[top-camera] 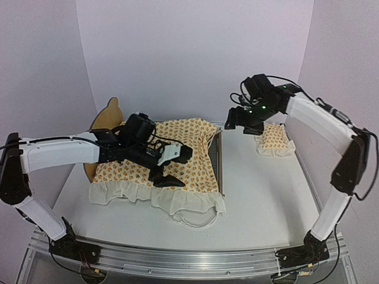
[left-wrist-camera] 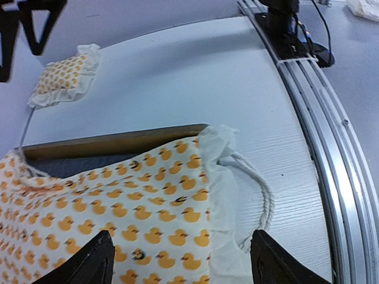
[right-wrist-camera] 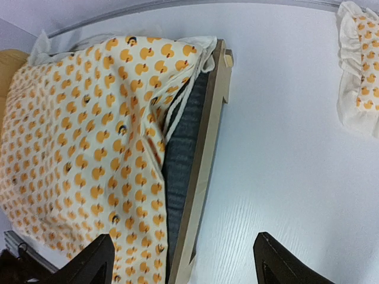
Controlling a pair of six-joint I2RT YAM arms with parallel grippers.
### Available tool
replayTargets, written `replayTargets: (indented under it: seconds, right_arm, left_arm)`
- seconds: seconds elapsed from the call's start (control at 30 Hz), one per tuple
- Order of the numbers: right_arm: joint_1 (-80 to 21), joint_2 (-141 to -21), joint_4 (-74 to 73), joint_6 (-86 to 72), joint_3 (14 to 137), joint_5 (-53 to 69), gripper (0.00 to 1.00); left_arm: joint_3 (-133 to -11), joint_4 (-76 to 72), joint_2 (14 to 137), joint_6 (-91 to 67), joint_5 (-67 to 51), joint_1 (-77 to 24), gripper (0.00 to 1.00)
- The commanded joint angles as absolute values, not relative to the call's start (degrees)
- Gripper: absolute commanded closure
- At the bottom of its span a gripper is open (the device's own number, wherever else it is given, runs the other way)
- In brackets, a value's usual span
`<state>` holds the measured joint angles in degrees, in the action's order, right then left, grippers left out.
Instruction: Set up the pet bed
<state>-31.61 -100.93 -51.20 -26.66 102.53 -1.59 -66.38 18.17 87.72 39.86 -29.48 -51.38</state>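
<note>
The pet bed [top-camera: 218, 161] is being carried by the white desk [top-camera: 266, 201], with its scalloped headboard [top-camera: 106, 115] being turned to the left arm's side and its low footboard [right-wrist-camera: 204, 171] toward the right arm's side. Most of the frame is being covered by the duck-patterned mattress cushion [top-camera: 190, 133], which is being draped loosely over it (not seated flat inside the rails). Its white ruffle is being spilled over the bed's near rail onto the desk, and a strip of the dark grey base [right-wrist-camera: 180, 160] is being left bare at the footboard. A white cord loop [top-camera: 198, 222] is being trailed from the ruffle at the bed's near footboard corner. The matching pillow [top-camera: 274, 141] is being shown lying well apart from the bed, beyond its footboard end. The left fingers [left-wrist-camera: 89, 266] are being held spread wide above the cushion over the middle of the bed, with nothing being grasped; whether the fabric is being touched cannot be told. The right fingers [right-wrist-camera: 92, 263] are likewise being held released and empty, just beside the bed's footboard end, between the bed and the pillow.
</note>
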Motion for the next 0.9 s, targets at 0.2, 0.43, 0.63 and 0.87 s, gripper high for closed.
replayTargets:
  seconds: [0.2, 0.43, 0.63, 0.87]
  right_arm:
    - [-33.8, -76.3, -34.9, -40.6, 60.7, 4.9, 0.25]
    - [-34.9, -71.0, -28.5, -43.1, 50.7, 7.4, 0.28]
    - [-43.6, -69.7, -13.6, -44.4, 42.3, 7.8, 0.28]
    - [-57.6, -72.0, -1.1, -46.7, 35.0, -6.8, 0.37]
  left_arm:
    - [-78.1, 15.4, 106.7, 45.4, -27.6, -59.0, 0.28]
    - [-82.6, 19.5, 109.7, 49.0, -27.7, -59.0, 0.86]
    - [-82.0, 19.2, 109.0, 49.2, -24.7, -58.9, 1.0]
    - [-86.8, 19.3, 106.5, 43.4, -23.0, -55.2, 1.0]
